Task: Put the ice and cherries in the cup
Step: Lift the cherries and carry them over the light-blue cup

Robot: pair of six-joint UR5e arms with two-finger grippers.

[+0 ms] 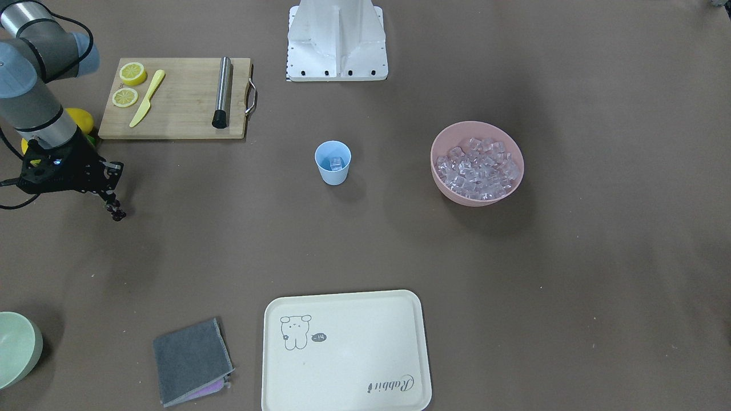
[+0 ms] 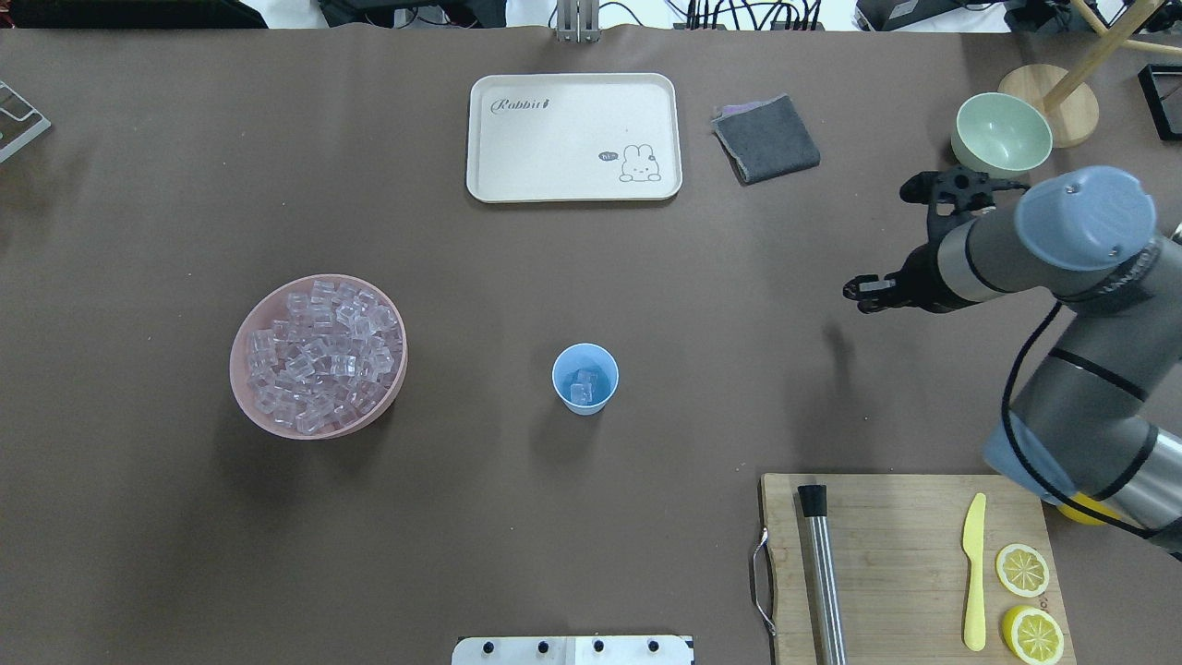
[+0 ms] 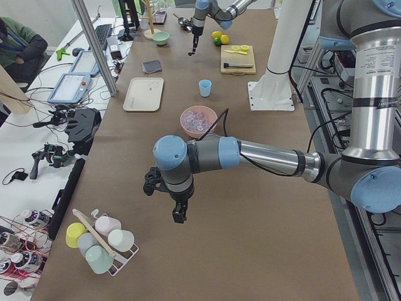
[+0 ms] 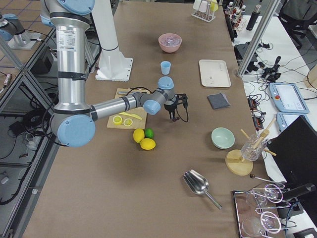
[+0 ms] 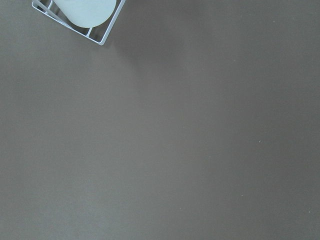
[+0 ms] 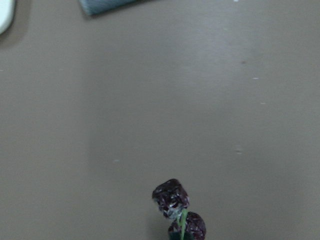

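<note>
The right gripper hangs above the table at the robot's right, just off the front edge of the cutting board. The cherries dangle below its tips by a green stem. The fingers look pinched together on that stem, though they are dark and small in every view. The cup stands upright mid-table, well apart from the gripper, with a wide stretch of brown tabletop between them. A piece or two of ice lies in the cup; the rest is heaped in the pink bowl, off to the cup's other side. The tray and a grey cloth lie along the far edge. The left gripper hovers near a cup rack at the table's left end — whether its fingers are apart or together cannot be told.
</note>
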